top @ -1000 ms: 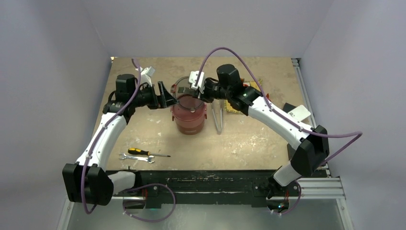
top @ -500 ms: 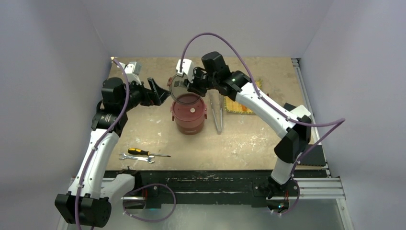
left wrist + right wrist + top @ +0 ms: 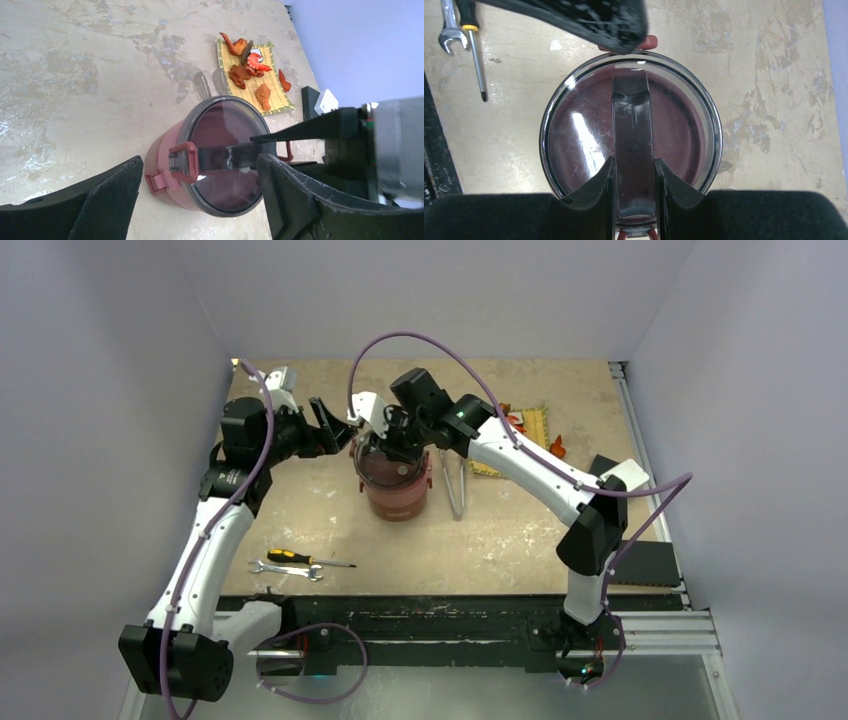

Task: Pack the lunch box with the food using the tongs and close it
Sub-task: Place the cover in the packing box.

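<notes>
The right gripper (image 3: 634, 175), clenched on the top lid (image 3: 579, 140), has just lowered it onto the lunch box (image 3: 398, 495), the left gripper (image 3: 335, 427) gaping alongside; closing nears.

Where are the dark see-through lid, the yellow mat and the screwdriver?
top lid (image 3: 633, 120): right wrist view, on its handle strap.
yellow mat (image 3: 225, 62): left wrist view, on bare weave near its left edge.
screwdriver (image 3: 283, 556): top external view, on its black-and-orange handle.

The right gripper's (image 3: 634, 172) jaws pinch the handle (image 3: 633, 120) of the dark see-through top lid (image 3: 579, 135). A screwdriver (image 3: 474, 55) and a wrench (image 3: 448, 27) lie on the tabletop (image 3: 774, 75), up-left of the lid.
</notes>
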Action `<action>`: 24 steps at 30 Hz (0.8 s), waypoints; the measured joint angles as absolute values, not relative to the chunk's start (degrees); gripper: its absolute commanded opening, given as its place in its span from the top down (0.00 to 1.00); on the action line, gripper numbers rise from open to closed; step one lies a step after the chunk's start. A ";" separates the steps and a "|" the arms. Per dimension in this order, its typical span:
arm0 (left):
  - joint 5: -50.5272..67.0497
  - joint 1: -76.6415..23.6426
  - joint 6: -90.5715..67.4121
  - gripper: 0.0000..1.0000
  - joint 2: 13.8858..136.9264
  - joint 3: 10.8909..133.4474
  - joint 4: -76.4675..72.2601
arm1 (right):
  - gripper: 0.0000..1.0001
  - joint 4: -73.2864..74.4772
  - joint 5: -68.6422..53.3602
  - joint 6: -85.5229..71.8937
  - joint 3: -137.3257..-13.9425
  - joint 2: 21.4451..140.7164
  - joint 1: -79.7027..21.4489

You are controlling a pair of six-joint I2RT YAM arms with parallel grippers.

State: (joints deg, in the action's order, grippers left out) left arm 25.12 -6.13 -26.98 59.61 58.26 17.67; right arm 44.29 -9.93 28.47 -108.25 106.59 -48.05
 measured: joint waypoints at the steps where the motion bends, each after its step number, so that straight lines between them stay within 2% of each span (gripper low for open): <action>1: 25.32 -6.13 -27.09 0.24 60.07 58.26 17.61 | 1.00 44.73 -9.89 28.42 -108.64 106.69 -48.34; 6: 25.36 -6.13 -27.24 0.36 61.93 58.26 18.11 | 1.00 47.22 -9.85 27.97 -110.15 107.22 -49.10; 21: 28.56 -6.13 -25.87 0.45 67.29 57.43 18.98 | 1.00 48.86 -8.14 26.94 -111.66 108.51 -49.19; 24: 29.10 -6.15 -25.67 0.50 68.27 57.25 19.05 | 1.00 48.93 -8.12 26.85 -111.87 108.79 -49.19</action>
State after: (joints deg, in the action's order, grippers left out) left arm 29.10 -6.15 -25.67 68.27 57.25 19.05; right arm 48.93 -8.12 26.85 -111.87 108.79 -49.19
